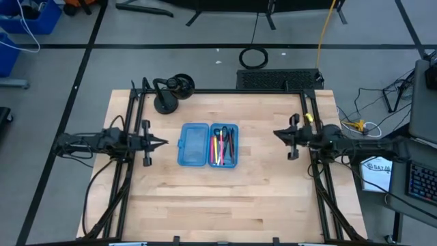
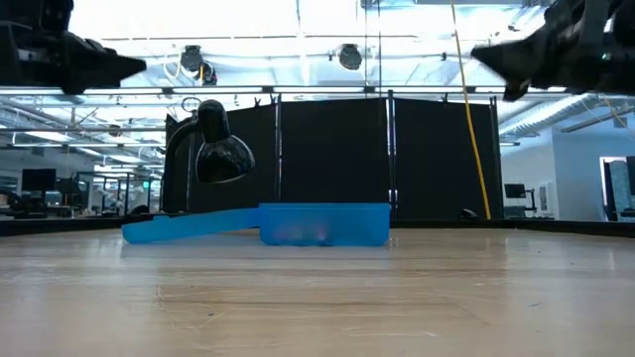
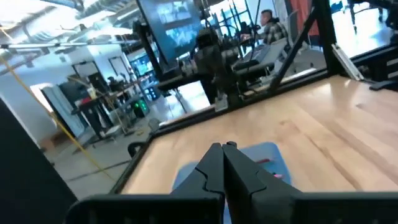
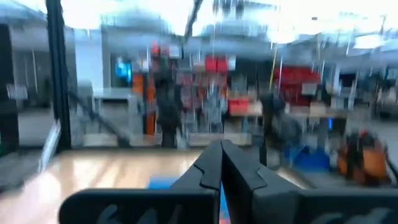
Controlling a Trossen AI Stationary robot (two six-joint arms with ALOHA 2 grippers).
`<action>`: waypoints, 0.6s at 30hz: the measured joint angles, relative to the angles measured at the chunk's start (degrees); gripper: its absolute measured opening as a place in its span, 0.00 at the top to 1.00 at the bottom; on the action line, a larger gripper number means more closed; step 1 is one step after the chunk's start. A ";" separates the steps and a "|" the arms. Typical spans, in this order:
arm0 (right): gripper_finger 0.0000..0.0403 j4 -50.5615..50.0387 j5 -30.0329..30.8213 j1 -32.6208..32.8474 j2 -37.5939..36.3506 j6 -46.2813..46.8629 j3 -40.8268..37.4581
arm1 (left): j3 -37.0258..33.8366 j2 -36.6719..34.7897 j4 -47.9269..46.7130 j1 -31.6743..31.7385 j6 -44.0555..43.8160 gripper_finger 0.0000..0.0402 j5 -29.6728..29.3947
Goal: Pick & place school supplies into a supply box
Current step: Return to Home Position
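Left jaws pinched together, right jaws likewise, both empty; supply box between them, open; pens inside light, slick. I'd pinch mid-shaft.

You have bare table across the whole near half and in the gaps either side of the box. It lies open mid-table, between the left gripper and right gripper. The stand blocks the far left corner.
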 joint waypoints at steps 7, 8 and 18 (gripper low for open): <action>1.00 -2.45 0.02 -0.15 -2.01 3.68 -1.30 | -5.27 0.17 4.53 0.03 -3.36 1.00 2.34; 1.00 -2.13 -0.01 -0.15 -2.08 3.66 -1.32 | -5.27 0.45 4.44 0.10 -3.65 1.00 4.03; 1.00 -7.94 3.27 -0.16 -1.90 5.67 -1.43 | -5.35 1.86 5.76 0.02 -4.33 1.00 19.91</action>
